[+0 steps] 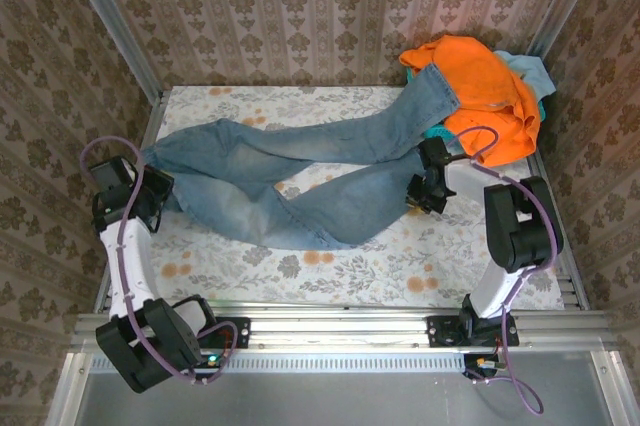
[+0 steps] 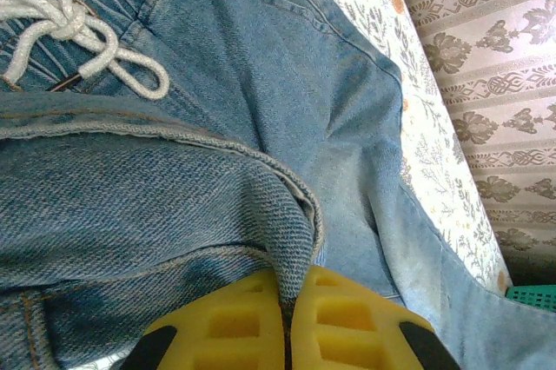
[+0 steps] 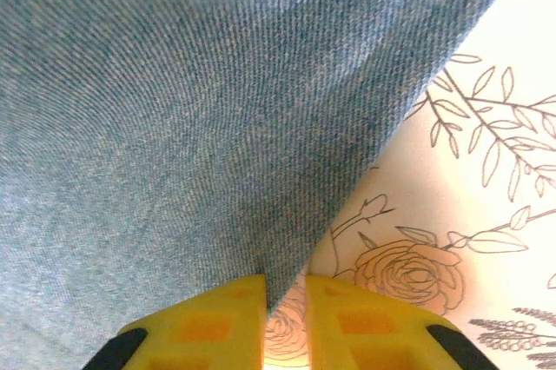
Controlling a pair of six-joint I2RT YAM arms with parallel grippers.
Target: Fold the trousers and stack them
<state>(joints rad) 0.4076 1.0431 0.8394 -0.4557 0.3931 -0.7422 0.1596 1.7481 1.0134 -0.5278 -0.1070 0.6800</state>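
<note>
Mid-frame on the desk, the trousers lie unfolded; left fingers pinch denim, and right fingers are closing at its edge.

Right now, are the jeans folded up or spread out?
Spread out: the trousers lie stretched across the table, legs apart, one leg end resting on the orange garment.

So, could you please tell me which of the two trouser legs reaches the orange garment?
The far leg: its hem overlaps the orange garment at the back right. The near leg ends lower down, at the right gripper.
</note>
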